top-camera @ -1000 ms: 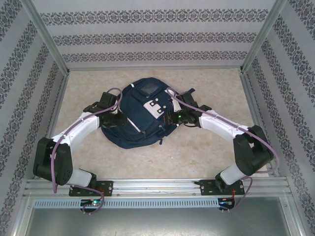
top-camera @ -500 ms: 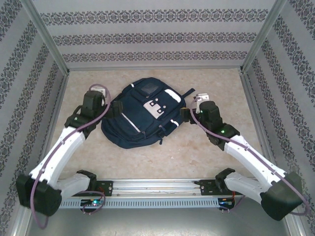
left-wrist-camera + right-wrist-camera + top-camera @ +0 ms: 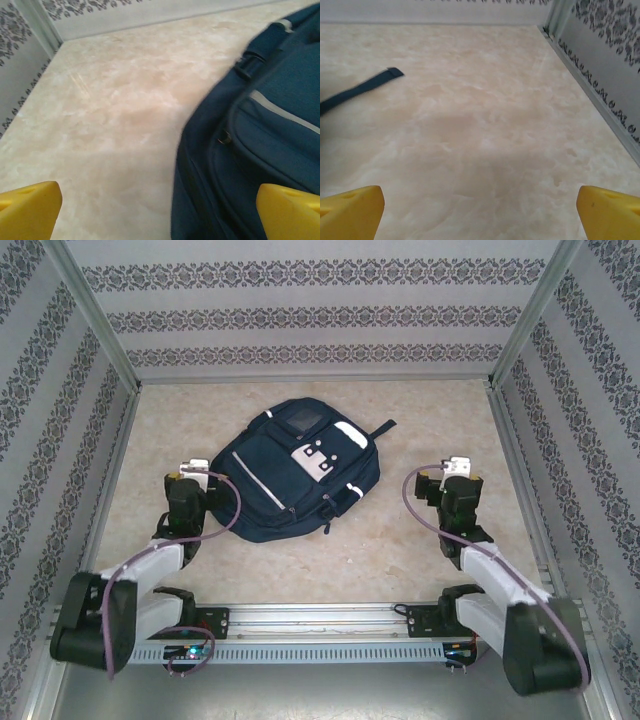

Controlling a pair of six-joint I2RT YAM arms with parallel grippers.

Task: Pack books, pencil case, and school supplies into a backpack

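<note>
The navy backpack [image 3: 290, 475] lies flat and closed in the middle of the table, its white patches and trim facing up. My left gripper [image 3: 188, 478] hovers just left of it, apart from the fabric. In the left wrist view the yellow fingertips [image 3: 30, 207] stand wide open with nothing between them, and the backpack [image 3: 270, 140] lies to the right. My right gripper [image 3: 452, 480] is open over bare table to the right of the bag. Its view catches the backpack's top strap [image 3: 360, 89] at the left. The books, pencil case and school supplies are hidden.
Patterned walls [image 3: 300, 320] with metal posts close the table at the back and both sides. A metal rail [image 3: 320, 625] carrying the arm bases runs along the near edge. Bare marble-look tabletop [image 3: 400, 550] surrounds the bag.
Both arms have drawn back from the backpack's sides toward the near edge, folding in. Both grippers let go and opened wide. The backpack has settled flatter.
</note>
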